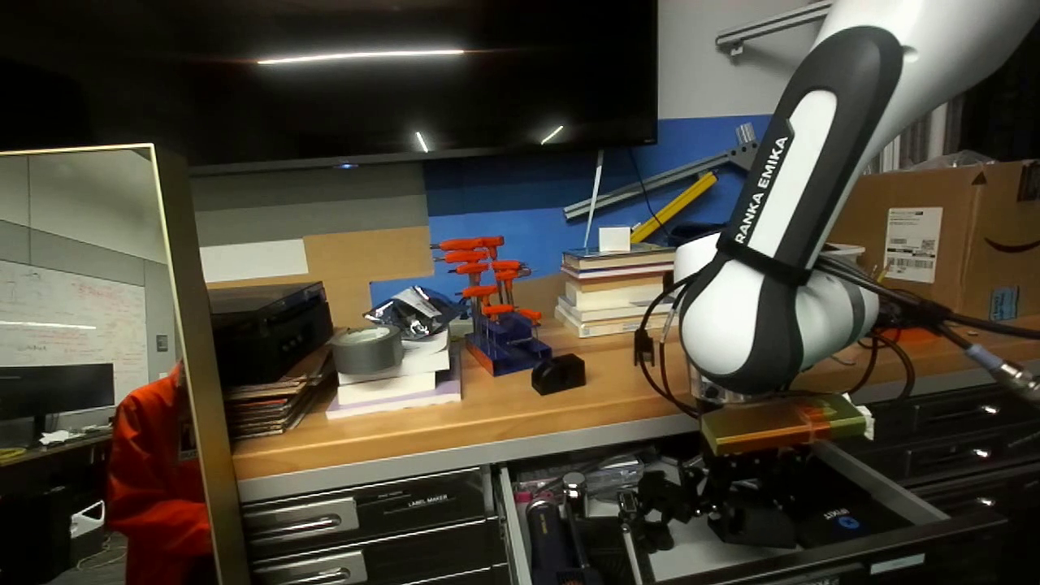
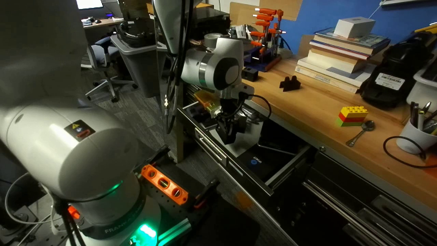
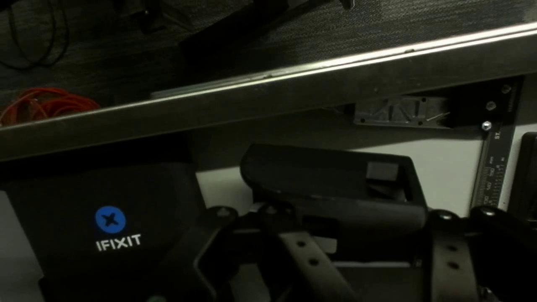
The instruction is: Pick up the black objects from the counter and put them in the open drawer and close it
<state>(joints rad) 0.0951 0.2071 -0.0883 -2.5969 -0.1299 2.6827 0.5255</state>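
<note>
- the white arm (image 1: pixel 800 154) slanted down from the upper right in an exterior view, bent at its rounded wrist joint, and the gripper (image 3: pixel 356 213) pointed downward over the drawer (image 1: pixel 689 561).
- the fingers (image 3: pixel 453 260) were clamped on a black object (image 3: pixel 323 172), one at each end of it; whether it touched the drawer's floor i could not tell.
- the drawer stood open beneath the wooden counter (image 1: pixel 617 394), part of its pale floor showing.
- inside, a black case (image 3: pixel 147 188) marked "ifixit" lay to one side of the held piece in the wrist view; to the other side were a metal bracket (image 3: pixel 398 112) and a dark strip with scale markings (image 3: pixel 494 167).
- the same drawer held a dark blue tool (image 1: pixel 546 540), a round-headed silver thing (image 1: pixel 574 486) and a clear plastic pack (image 1: pixel 613 475).
- on the counter, a black block (image 2: pixel 250 74) sat just beside the stand of red-handled tools (image 2: pixel 263 34), and a two-humped black piece (image 2: pixel 290 84) stood near the book stack (image 2: pixel 336 61).
- a white cup (image 2: pixel 411 138) held pens (image 2: pixel 418 116).
- in both exterior views the held piece blended into the dark gripper; cables (image 1: pixel 658 317) covered a bit of the counter.
- some dark clutter (image 1: pixel 666 496) in the drawer overlapped too much to name, and the frame's lower edge cut off the drawer front.
</note>
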